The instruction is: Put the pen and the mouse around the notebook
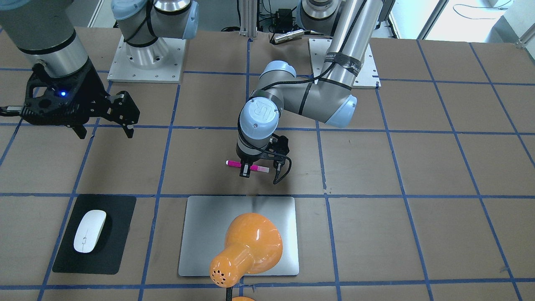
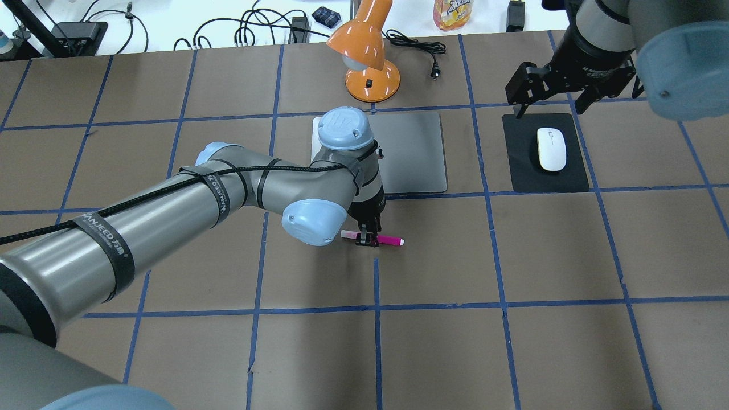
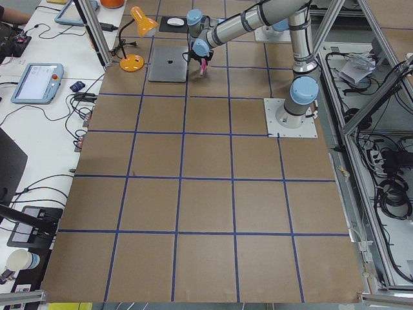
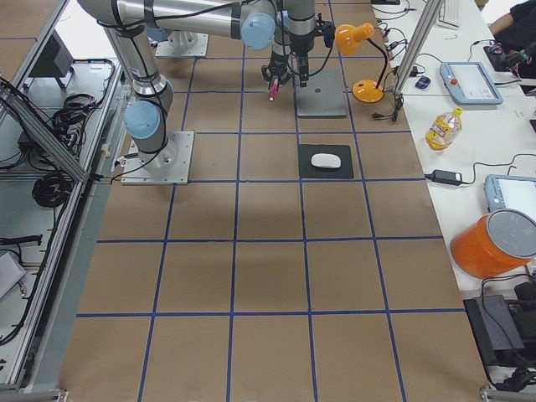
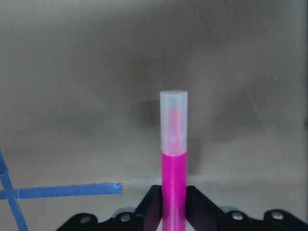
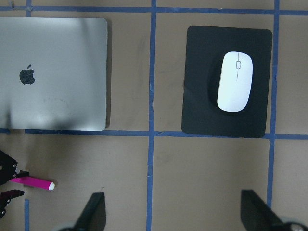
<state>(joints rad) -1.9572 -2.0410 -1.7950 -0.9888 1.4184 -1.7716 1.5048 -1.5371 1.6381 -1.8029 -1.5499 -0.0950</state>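
My left gripper (image 1: 245, 170) (image 2: 367, 239) is opening around the magenta pen (image 1: 234, 164) (image 2: 388, 240) (image 5: 173, 168) at its middle. The pen lies on the table, just on the robot's side of the silver notebook (image 1: 200, 234) (image 2: 416, 154) (image 6: 57, 72). The white mouse (image 1: 90, 230) (image 2: 551, 149) (image 6: 235, 82) lies on a black mat (image 1: 117, 251) (image 6: 197, 110) beside the notebook. My right gripper (image 1: 105, 133) (image 2: 549, 108) (image 6: 175, 211) hangs open and holds nothing, well above the table near the mat's robot-side edge.
An orange desk lamp (image 1: 250, 246) (image 2: 370, 62) stands at the notebook's far side, its shade leaning over the slab. Beyond the table's far edge are cables and a bottle (image 2: 453, 14). Blue tape lines grid the brown table (image 2: 512, 341).
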